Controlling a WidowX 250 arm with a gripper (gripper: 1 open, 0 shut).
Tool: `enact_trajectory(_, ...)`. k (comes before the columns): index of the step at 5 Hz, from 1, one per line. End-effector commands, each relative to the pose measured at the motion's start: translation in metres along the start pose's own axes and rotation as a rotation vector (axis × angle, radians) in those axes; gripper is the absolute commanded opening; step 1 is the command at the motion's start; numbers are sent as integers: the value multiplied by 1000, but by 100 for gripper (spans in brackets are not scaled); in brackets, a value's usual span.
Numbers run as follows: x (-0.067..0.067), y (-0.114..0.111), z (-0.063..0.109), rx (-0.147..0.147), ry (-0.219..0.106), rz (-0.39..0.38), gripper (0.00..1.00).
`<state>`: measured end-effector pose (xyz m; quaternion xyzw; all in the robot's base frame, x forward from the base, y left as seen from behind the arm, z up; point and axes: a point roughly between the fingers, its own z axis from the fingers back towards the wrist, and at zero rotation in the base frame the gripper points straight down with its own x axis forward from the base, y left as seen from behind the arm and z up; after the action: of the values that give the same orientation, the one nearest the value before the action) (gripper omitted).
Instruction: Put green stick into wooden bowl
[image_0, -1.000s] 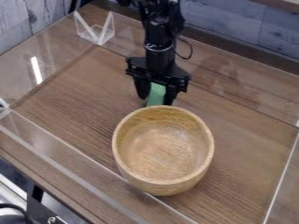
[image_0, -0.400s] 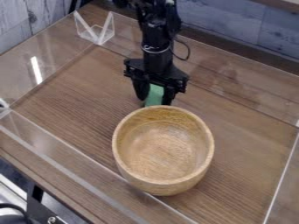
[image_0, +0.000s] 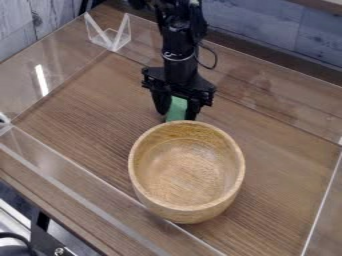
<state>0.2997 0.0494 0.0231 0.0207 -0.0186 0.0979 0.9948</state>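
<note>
Green stick grasped in hand, just beside wooden bowl rim; bowl set on worktop. Pose unchanged from previous frame.

The round, deep light-wood bowl sits on the flat brown wooden tabletop, directly before the elongated, rectangular green stick, which is just behind its far rim.
</note>
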Motion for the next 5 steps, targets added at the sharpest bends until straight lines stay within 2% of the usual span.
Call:
enact_trajectory(1,-3,2,0,2,7,-4,0)
enact_trajectory(5,-9,-3,-3,-5,34,-5,0)
